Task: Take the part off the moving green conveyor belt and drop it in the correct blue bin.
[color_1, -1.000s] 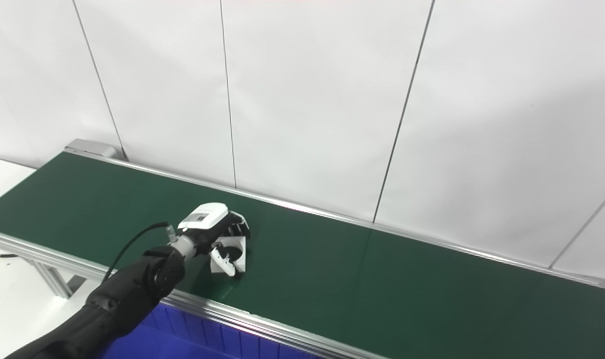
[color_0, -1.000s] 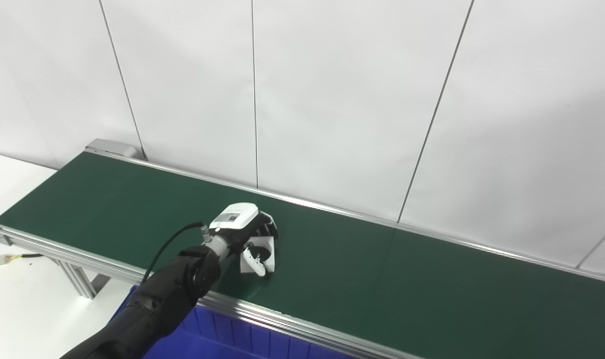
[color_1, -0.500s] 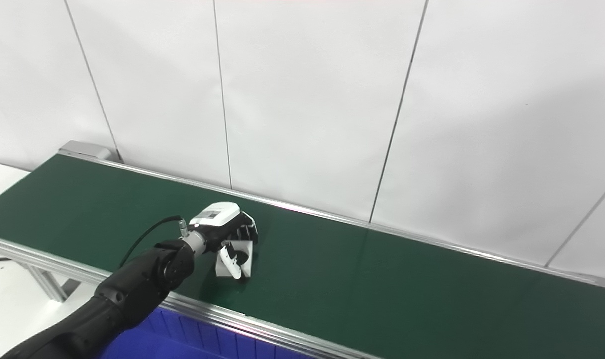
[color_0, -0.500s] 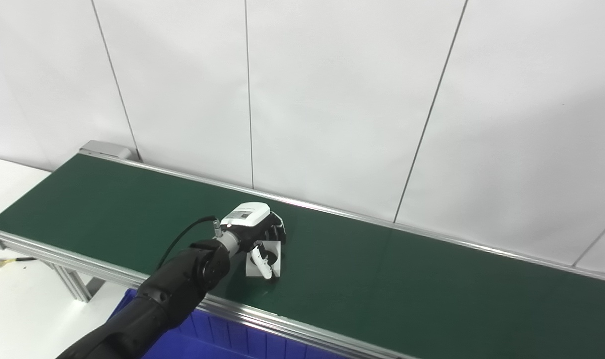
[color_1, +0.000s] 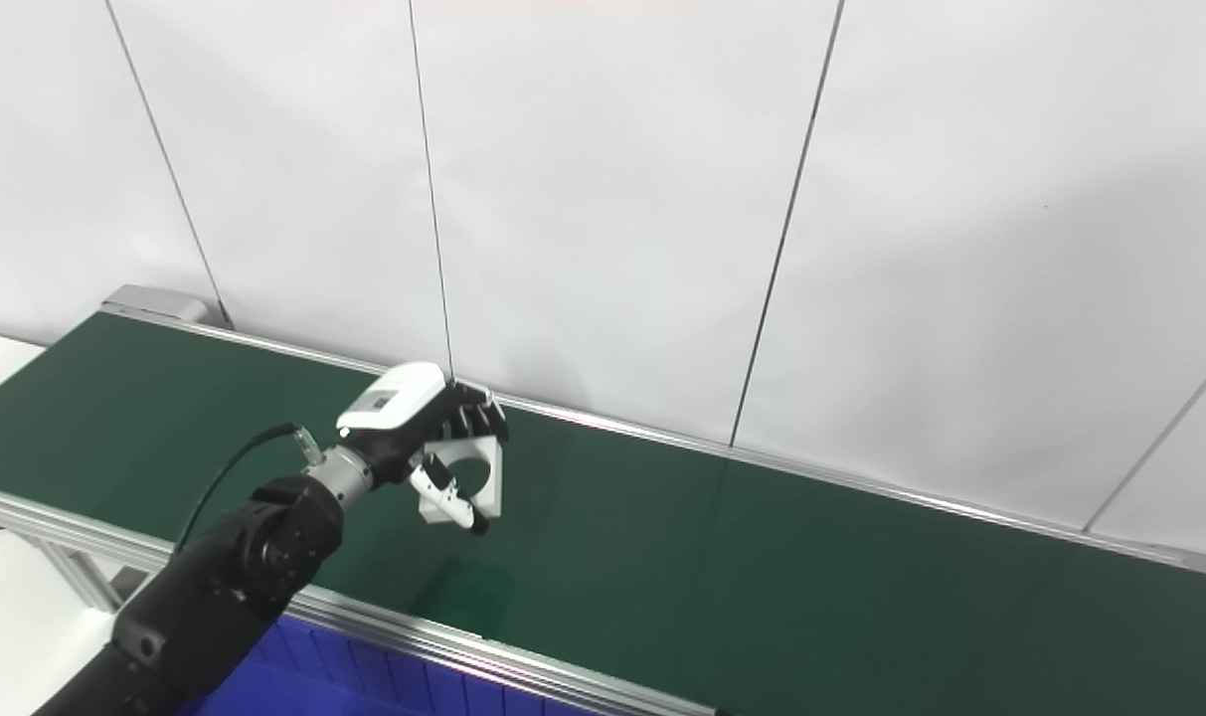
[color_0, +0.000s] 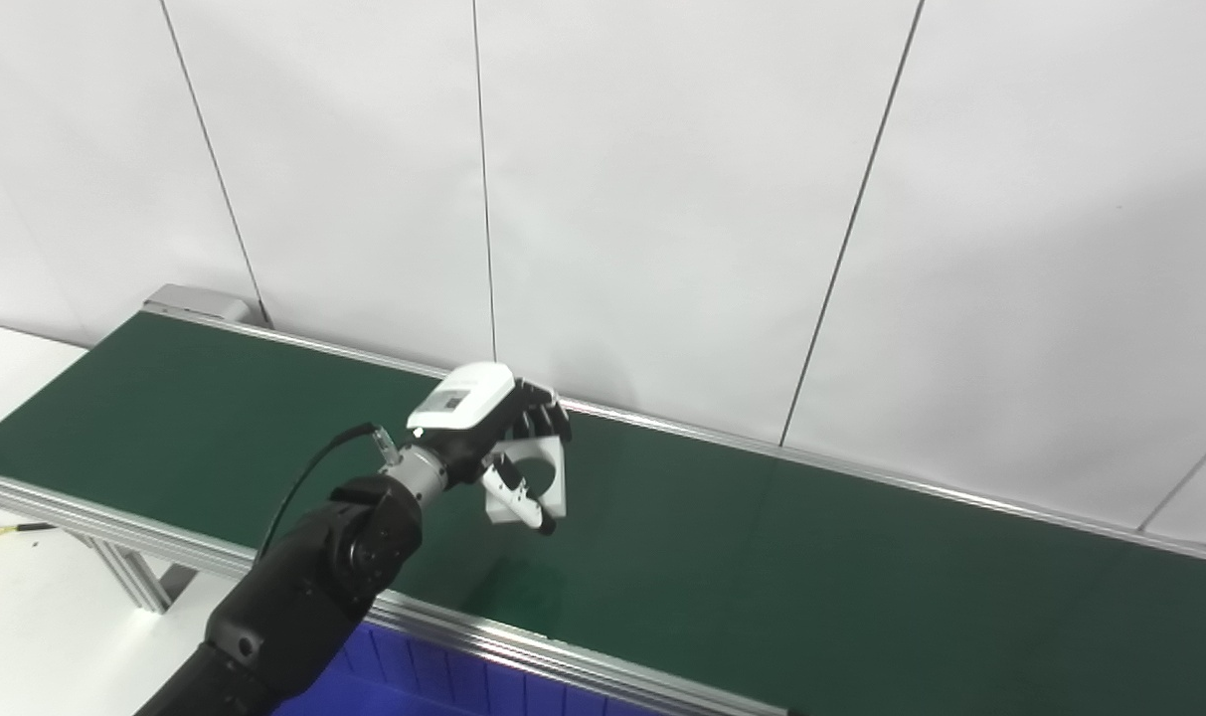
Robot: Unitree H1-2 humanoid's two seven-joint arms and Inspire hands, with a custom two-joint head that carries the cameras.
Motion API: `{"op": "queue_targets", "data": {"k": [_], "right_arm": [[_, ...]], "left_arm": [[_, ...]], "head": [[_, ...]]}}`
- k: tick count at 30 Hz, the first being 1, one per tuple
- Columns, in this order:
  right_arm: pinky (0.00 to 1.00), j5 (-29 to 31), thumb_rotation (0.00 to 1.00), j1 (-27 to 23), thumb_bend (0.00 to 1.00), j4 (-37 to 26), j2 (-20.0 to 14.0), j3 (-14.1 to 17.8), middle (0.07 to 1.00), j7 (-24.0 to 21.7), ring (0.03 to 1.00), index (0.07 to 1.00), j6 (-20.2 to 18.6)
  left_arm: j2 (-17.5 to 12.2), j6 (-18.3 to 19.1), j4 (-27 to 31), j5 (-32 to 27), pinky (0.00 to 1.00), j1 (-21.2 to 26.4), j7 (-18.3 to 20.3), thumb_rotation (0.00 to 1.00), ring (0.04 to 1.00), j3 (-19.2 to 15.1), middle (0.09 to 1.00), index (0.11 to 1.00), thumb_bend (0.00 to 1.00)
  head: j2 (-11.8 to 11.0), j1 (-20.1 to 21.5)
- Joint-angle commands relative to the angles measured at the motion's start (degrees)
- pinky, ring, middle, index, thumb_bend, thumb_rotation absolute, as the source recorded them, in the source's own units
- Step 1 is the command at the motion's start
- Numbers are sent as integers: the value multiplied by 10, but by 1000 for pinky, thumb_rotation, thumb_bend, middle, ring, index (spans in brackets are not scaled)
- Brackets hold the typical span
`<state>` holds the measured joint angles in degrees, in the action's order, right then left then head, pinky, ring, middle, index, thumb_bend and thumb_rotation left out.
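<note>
And the left hand has it: fingers curled over the top edge of the flat white plastic part with the round hole, thumb pressed across its near face, the plate clamped between them. The part hangs upright under the hand, clear of the long dark green conveyor belt, and you can see its shadow lying on the belt just below and slightly toward the robot. The right hand is nowhere in view.

By the look of it, this is the carry: part off the belt, bin yet to come. A sliver of the ribbed blue plastic bin shows below the hand, on the near side of the belt's silver aluminium rail; whether it is the correct one cannot be read from here.

To do this well, keep the squeeze steady, because a thin plate pinched on one edge could swing or twist as the arm draws back. Bring the hand toward the body with enough height for the plate's lower corner to pass over that rail untouched. Only once the part hangs fully inside the bin walls should the fingers spread, low enough that it doesn't bounce out.
</note>
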<state>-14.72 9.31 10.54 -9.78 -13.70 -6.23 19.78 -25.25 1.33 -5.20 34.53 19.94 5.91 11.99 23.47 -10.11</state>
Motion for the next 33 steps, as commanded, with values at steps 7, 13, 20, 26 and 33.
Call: {"op": "queue_targets", "data": {"k": [7,13,20,26,33], "right_arm": [[693,12,291,-2,917,-20,3,2,874,-2,829,915,9],[693,2,322,2,926,-43,4,2,877,0,829,914,0],[726,4,392,13,914,-88,4,3,896,-8,848,927,-28],[742,5,453,16,910,-105,8,1,897,-12,851,929,-48],[741,5,460,14,923,-125,18,0,895,-13,848,927,-71]], "left_arm": [[3,-12,105,-23,313,-35,3,0,376,-25,463,526,494],[8,-3,162,-32,382,-67,19,0,411,-35,501,507,498],[15,22,207,-49,358,-91,52,0,402,-48,501,510,496],[14,19,221,-69,327,-114,61,0,392,-62,499,509,496],[2,-4,223,-96,355,-133,66,0,406,-72,492,509,497]], "head": [[13,8],[51,13],[118,32],[154,65],[189,100]]}}
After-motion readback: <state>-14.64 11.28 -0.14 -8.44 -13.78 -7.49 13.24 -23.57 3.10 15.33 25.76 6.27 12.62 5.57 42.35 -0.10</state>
